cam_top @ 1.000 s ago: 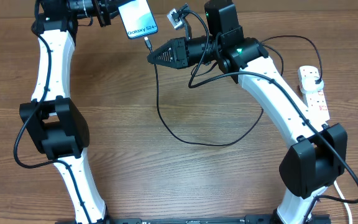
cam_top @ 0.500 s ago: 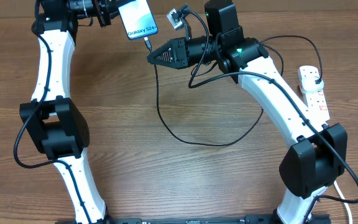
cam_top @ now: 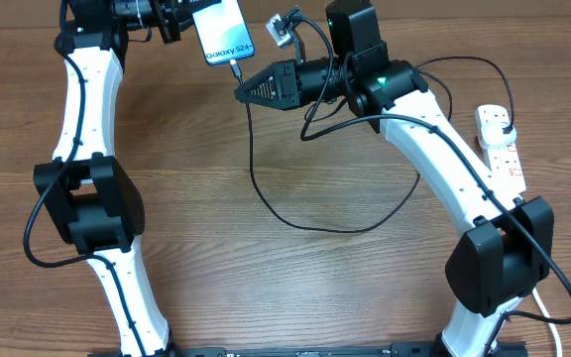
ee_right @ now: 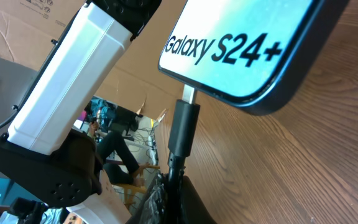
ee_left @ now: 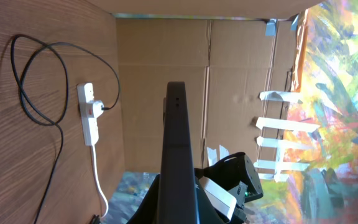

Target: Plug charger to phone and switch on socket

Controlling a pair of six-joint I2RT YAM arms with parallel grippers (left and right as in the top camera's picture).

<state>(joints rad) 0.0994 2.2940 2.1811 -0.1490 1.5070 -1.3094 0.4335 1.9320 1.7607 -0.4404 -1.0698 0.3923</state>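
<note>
Two closed grips: the left fingers (cam_top: 173, 22) hold the phone (cam_top: 228, 33) at far left; the right fingers (cam_top: 261, 84) hold the charger (ee_right: 183, 127) connector against the phone's edge. The socket (cam_top: 502, 149) lies right on the wood-grain table (cam_top: 266, 288); cardboard wall (ee_left: 160, 56) beyond.

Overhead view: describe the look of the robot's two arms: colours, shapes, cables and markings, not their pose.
The left arm and the right arm both have slim white links joined by bulky black joint housings. Loose black cables run along each. The right arm's wrist carries a small green light, and the right gripper is a black wedge tapering to a point.
</note>
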